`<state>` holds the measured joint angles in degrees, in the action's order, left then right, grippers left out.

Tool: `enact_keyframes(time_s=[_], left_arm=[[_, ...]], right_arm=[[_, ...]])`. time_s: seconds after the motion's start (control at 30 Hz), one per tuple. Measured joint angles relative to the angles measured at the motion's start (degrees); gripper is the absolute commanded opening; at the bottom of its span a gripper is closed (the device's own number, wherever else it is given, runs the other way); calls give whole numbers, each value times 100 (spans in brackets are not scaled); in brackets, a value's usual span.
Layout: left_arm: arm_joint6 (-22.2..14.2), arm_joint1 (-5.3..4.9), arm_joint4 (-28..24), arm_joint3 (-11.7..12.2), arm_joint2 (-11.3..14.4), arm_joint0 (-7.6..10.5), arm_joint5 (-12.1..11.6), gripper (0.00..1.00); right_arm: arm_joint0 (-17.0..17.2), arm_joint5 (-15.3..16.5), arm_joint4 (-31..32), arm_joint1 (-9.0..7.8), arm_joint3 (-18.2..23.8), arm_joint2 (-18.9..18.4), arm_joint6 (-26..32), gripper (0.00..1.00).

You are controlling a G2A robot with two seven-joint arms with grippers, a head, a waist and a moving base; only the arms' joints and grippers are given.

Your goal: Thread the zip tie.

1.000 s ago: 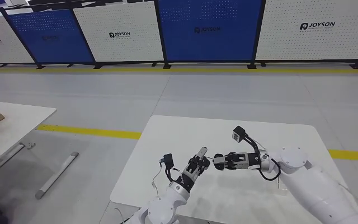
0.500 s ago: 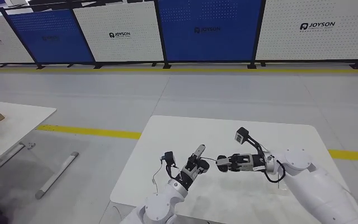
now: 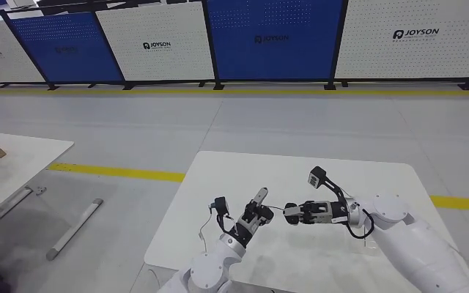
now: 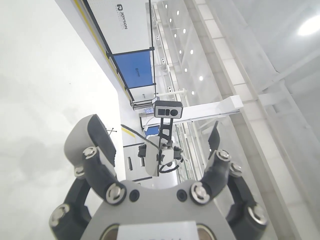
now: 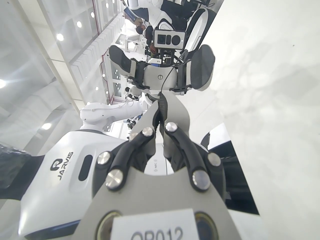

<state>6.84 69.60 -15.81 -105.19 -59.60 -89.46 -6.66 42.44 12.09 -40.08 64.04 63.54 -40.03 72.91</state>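
Both arms are held well above the white table (image 3: 220, 176), tip to tip. My right gripper (image 3: 289, 212) (image 5: 159, 106) is shut on a thin black zip tie (image 5: 163, 86) (image 3: 275, 209). The tie sticks out of the pinched fingertips toward the other arm. My left gripper (image 3: 258, 208) (image 4: 157, 133) faces it a short way off, fingers (image 4: 100, 138) spread wide with the tie's free end between them. In the right wrist view the left gripper's open pads (image 5: 203, 68) stand either side of the tie's free end. I cannot tell whether the tie touches the left gripper.
The table's front-left edge (image 3: 157, 245) lies below the left arm, and bare tabletop stretches behind and to the right. A second white table (image 3: 29, 154) stands off to the left across the floor. Blue and white panels (image 3: 275, 40) line the back.
The right gripper has drawn back a little to the right with the zip tie, so the gap between the two grippers has widened. The left gripper has barely shifted.
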Motion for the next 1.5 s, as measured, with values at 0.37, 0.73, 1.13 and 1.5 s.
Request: enact_keyframes(time_s=[0.37, 0.73, 1.13, 1.5], left_arm=[[-152, 6, 71, 64, 9, 18, -77, 40], [-396, -15, 356, 109, -113, -126, -283, 0], [-625, -26, 397, 28, -202, -224, -268, 0], [-727, -29, 441, -76, -254, -309, -277, 34]], right_arm=[[0, 0, 0, 0, 0, 0, 0, 0], [0, 0, 0, 0, 0, 0, 0, 0], [0, 0, 0, 0, 0, 0, 0, 0], [0, 0, 0, 0, 0, 0, 0, 0]])
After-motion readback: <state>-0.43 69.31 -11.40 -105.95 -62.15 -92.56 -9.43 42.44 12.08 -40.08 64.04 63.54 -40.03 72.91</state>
